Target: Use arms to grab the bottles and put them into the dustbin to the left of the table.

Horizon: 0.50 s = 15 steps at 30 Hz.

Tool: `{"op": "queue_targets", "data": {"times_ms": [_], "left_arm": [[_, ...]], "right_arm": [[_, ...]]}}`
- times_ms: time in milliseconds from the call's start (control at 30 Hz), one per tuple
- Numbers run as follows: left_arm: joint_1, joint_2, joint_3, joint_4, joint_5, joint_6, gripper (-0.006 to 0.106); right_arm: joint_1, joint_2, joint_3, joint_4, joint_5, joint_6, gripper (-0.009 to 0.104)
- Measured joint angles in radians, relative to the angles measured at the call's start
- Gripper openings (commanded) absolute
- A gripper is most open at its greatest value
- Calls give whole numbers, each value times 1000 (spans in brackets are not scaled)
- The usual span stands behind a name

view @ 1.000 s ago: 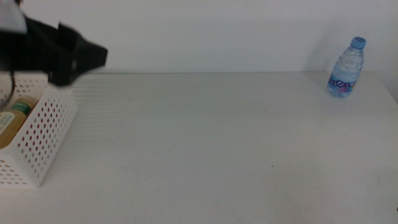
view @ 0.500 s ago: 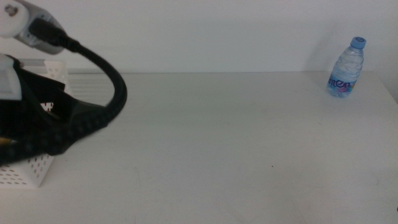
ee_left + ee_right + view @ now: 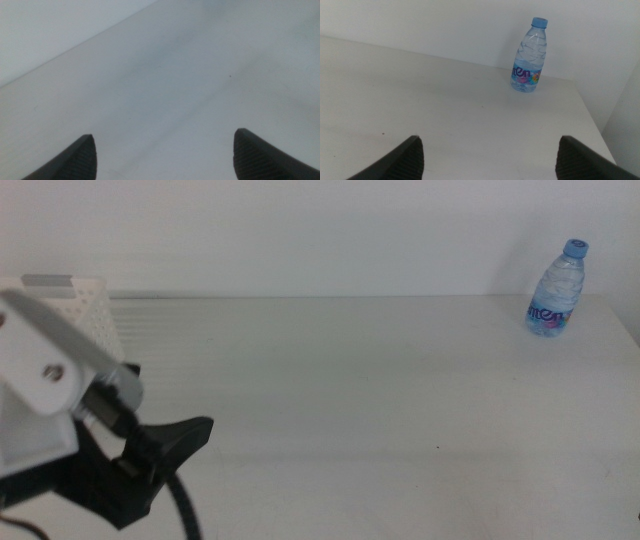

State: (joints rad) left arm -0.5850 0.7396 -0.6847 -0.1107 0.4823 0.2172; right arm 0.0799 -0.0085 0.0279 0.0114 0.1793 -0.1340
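Left end effector (image 3: pixel 162 155) withdrawn from dustbin (image 3: pixel 75 305), open, empty; water bottle (image 3: pixel 556 288) remains, far right corner; right end effector (image 3: pixel 487 157) open

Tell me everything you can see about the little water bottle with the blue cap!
The water bottle is small and made of clear plastic with a ribbed body, and it has a light blue cap on top. A label with blue letters and pink spots wraps round its lower part. It stands upright, cap on, near the far right corner of the white table, close to the wall. Only the table touches it. The right pincer is open, well short of it.
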Motion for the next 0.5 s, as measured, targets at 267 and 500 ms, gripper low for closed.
{"op": "queue_targets", "data": {"times_ms": [267,500], "left_arm": [[-74,-70,97,134,-41,-247,89],[-77,-70,99,138,-56,-254,89]], "right_arm": [[0,0,0,0,0,0,79],[0,0,0,0,0,0,79]]}}
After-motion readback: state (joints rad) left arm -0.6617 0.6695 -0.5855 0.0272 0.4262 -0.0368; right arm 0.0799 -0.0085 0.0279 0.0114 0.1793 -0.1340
